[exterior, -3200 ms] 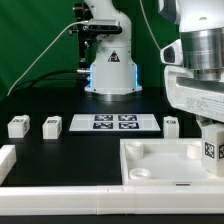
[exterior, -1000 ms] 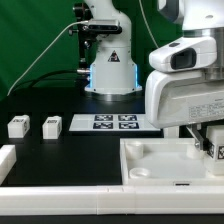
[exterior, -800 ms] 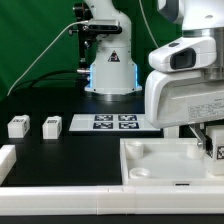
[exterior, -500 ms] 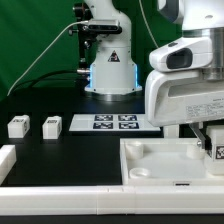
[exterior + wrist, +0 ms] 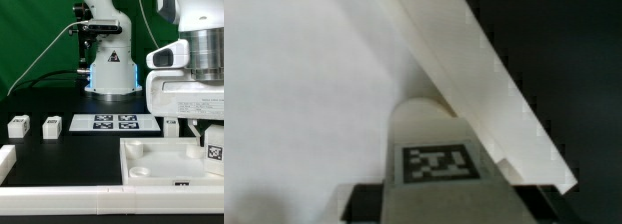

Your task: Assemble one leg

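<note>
At the exterior view's right edge, a leg (image 5: 213, 152) with a black-and-white tag on its face is seen standing at the near right corner of the large white tray-like part (image 5: 150, 163), directly beneath the arm's bulky white wrist housing (image 5: 190, 85). The gripper (image 5: 213, 132) is largely hidden behind that housing and cut by the frame edge, so it cannot be told from this view whether its fingers are apart or clamped. Two further legs (image 5: 18, 126) (image 5: 51, 125) are seen side by side on the black table (image 5: 60, 155) at the exterior view's left, and a fourth (image 5: 171, 125) is partly visible behind the arm, just beside the marker board (image 5: 113, 122). The arm's base (image 5: 108, 65) is seen at the back, before a green curtain.

In the wrist view, the tagged leg (image 5: 439, 155) is shown close up, upright against the raised wall (image 5: 482, 75) of the tray-like part, with the tray's flat white floor beside it. Dark finger pads (image 5: 367, 205) are glimpsed at either side of the leg's near end; they press on it.
</note>
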Controlling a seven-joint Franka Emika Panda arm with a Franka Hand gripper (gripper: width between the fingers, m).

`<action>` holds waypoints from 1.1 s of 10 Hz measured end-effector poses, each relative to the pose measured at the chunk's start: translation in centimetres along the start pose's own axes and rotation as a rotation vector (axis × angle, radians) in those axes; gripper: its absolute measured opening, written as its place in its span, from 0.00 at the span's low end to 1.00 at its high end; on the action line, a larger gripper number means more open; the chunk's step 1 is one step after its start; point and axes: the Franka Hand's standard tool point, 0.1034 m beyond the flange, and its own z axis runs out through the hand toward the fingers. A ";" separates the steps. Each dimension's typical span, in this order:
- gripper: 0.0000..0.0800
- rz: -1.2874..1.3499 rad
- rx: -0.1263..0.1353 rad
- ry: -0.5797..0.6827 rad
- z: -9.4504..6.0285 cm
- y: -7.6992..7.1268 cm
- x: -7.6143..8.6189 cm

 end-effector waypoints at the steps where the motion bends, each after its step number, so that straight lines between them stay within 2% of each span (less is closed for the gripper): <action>1: 0.37 0.112 0.003 -0.003 0.0 0.0 0.0; 7: 0.37 0.881 0.013 -0.042 0.2 -0.7 -1.1; 9: 0.37 0.889 0.012 -0.043 0.2 -0.7 -1.1; 10: 0.49 0.849 0.013 -0.042 0.2 -0.7 -1.1; 11: 0.72 0.805 0.014 -0.042 0.2 -0.7 -1.2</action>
